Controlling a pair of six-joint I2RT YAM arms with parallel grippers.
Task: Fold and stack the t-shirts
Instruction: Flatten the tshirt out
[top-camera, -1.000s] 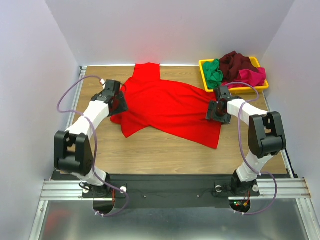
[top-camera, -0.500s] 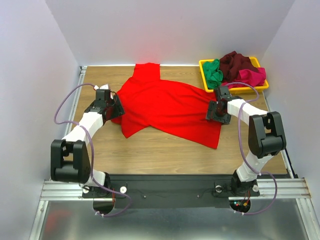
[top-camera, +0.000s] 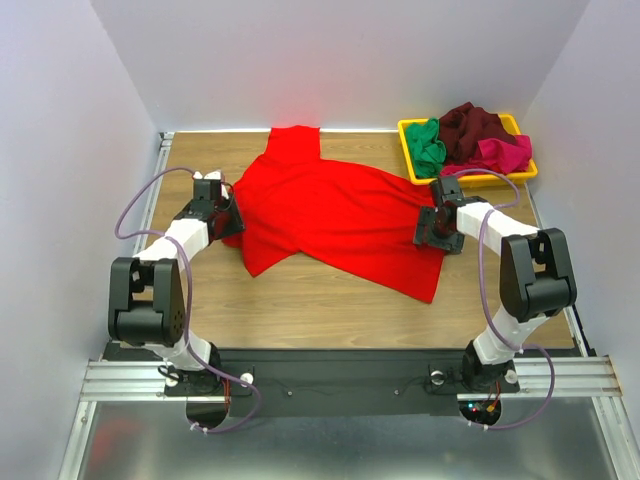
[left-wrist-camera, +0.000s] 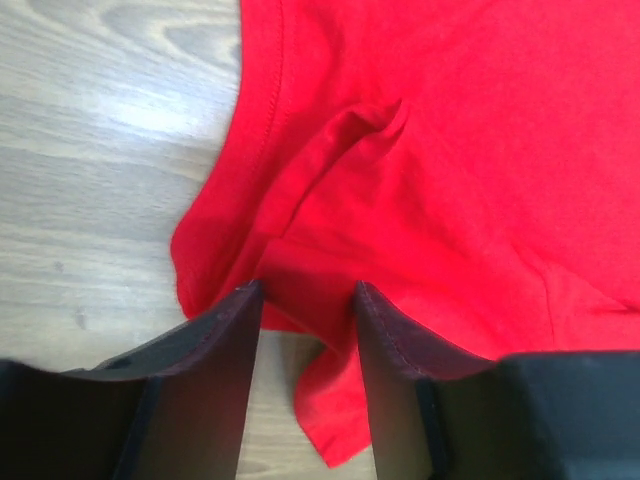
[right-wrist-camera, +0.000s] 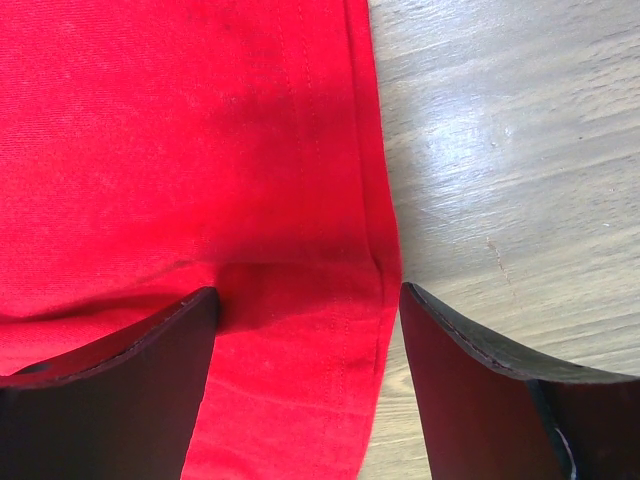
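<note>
Cloth is the whole question: the red t-shirt (top-camera: 330, 215) lies spread on the bench (top-camera: 300, 300), its long axis running roughly from left to right. Each arm sits at its own side of it, so neither has to reach across.

The left fingers (left-wrist-camera: 215, 360) stand at the shirt's left edge with only a narrow gap between them. A rumpled lobe of hem runs into that gap, with a strip of bare bench showing beside it. I cannot tell whether the cloth is pinched yet.

The right fingers (right-wrist-camera: 470, 390) are spread wide and straddle the stitched hem on the shirt's right edge. Cloth runs away to their left and bare wood lies to their right.

By my judgement, both edges are lined up for a grasp. A lift from these two points would fold the shirt along its long axis.

At the far right corner the yellow tray (top-camera: 405, 128) holds three crumpled shirts in a heap: a green shirt (top-camera: 428, 145) at its left end, a dark maroon shirt (top-camera: 475, 125) on top, and a magenta shirt (top-camera: 505, 152) at the right. None is folded.
</note>
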